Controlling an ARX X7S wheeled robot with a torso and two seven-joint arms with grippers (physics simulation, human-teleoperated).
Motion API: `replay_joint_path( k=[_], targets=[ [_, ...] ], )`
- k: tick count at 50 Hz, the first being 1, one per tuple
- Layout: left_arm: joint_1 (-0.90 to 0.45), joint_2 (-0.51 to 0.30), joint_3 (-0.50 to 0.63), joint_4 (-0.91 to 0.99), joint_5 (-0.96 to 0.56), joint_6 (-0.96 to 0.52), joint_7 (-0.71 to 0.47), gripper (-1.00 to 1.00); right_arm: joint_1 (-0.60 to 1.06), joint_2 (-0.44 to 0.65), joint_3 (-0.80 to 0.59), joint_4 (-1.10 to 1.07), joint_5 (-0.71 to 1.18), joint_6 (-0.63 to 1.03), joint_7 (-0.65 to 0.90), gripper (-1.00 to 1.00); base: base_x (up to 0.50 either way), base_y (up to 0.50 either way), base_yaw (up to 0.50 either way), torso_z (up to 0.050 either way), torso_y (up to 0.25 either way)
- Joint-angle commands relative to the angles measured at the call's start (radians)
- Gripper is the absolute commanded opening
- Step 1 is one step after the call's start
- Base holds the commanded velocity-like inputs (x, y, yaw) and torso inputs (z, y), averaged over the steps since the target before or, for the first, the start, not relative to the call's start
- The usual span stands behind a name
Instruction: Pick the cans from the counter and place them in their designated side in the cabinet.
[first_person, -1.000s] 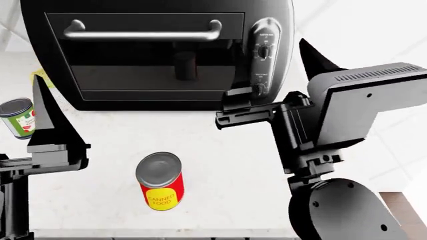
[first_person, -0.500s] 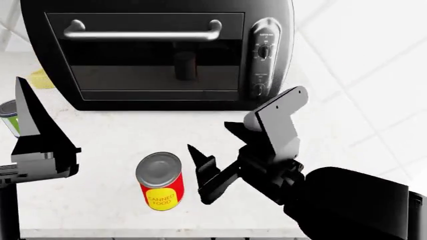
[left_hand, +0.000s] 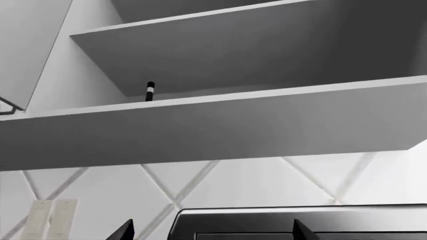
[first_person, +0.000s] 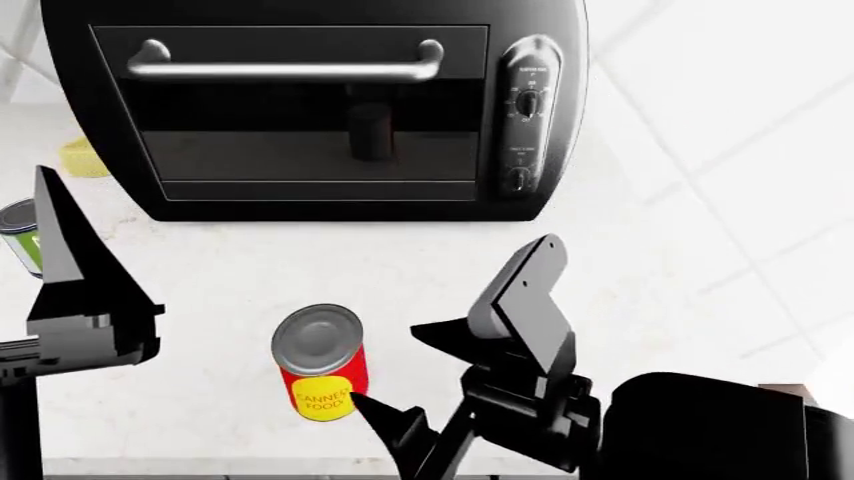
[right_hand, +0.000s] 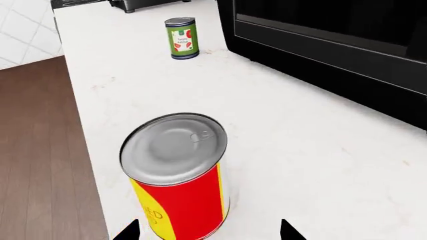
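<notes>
The red, yellow-labelled metal can (first_person: 320, 375) stands upright near the white counter's (first_person: 441, 270) front edge, just beside the right hand (first_person: 414, 375), whose fingers are spread wide and hold nothing.

Your right gripper (first_person: 407, 375) is beside the red can (first_person: 320, 362), jaws wide; toaster oven (first_person: 320, 105) blocks 12 o'clock, counter (first_person: 441, 250) between is bare.

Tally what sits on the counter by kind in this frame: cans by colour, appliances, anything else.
Red can: 1
Green-labelled can: 1
Black toaster oven: 1
Yellow lump: 1
Dark item at the counter's far end, cut off by the right wrist view's edge: 1
Total: 5
</notes>
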Motion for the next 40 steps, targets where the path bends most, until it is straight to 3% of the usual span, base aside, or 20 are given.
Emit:
replay_joint_path(
  k=[1, 40],
  targets=[
    [0.012, -0.004, -0.001, -0.002, -0.003, 0.009, -0.009, 1.0, 0.028, 0.008, -0.074, 0.056, -0.037, -0.017, -0.056, 1.0, 0.0, 0.0, 0.0, 0.0, 0.0],
    [0.074, -0.012, -0.047, -0.027, -0.037, 0.081, -0.026, 1.0, 0.229, -0.067, -0.355, 0.242, -0.157, -0.043, -0.187, 1.0, 0.0, 0.0, 0.0, 0.0, 0.0]
  ],
)
